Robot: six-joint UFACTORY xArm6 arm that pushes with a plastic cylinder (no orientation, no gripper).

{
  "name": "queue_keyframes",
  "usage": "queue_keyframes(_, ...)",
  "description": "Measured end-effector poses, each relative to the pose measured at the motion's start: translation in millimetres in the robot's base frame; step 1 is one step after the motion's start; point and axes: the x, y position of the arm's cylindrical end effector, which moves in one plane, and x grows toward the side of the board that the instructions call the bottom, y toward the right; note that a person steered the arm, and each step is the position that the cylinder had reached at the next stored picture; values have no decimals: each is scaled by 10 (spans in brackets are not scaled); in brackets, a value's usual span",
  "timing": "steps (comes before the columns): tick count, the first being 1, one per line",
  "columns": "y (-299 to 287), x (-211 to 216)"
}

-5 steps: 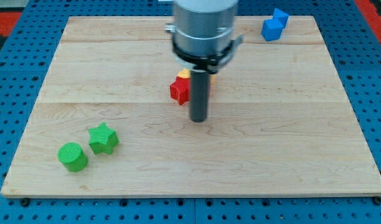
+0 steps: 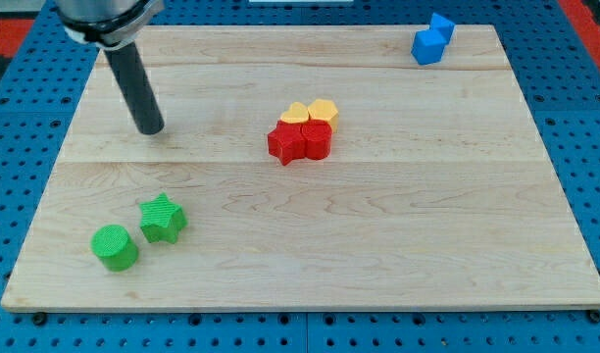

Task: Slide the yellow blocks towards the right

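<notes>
Since the earlier frame, my tip (image 2: 151, 128) has travelled from the middle of the board, just beside the red and yellow cluster, to the board's upper left part, and the blocks have stayed where they were. Now my tip rests on the wooden board (image 2: 427, 226) well apart from every block, to the left of the cluster and above the green ones. This arm carries only a rod, so it grasps nothing and touches no block.

Near the centre of the board, slightly toward the top edge, two yellow blocks lie side by side: the left yellow block (image 2: 296, 113) and the right yellow block (image 2: 324, 111), touching each other; their exact shapes are hard to read. Directly below them, and touching them, are the red star block (image 2: 285, 143) and a second red block (image 2: 316, 140).

Close to the top right corner, two blue blocks (image 2: 432, 39) sit together. Near the bottom left corner is the green cylinder (image 2: 115, 246), with the green star block (image 2: 163, 218) just beside it, up and to the right.
</notes>
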Motion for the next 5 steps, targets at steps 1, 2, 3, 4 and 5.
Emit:
queue_keyframes(1, 419, 0)
queue_keyframes(2, 953, 0)
queue_keyframes(3, 1515, -1)
queue_keyframes(4, 2202, 18)
queue_keyframes(5, 2717, 44)
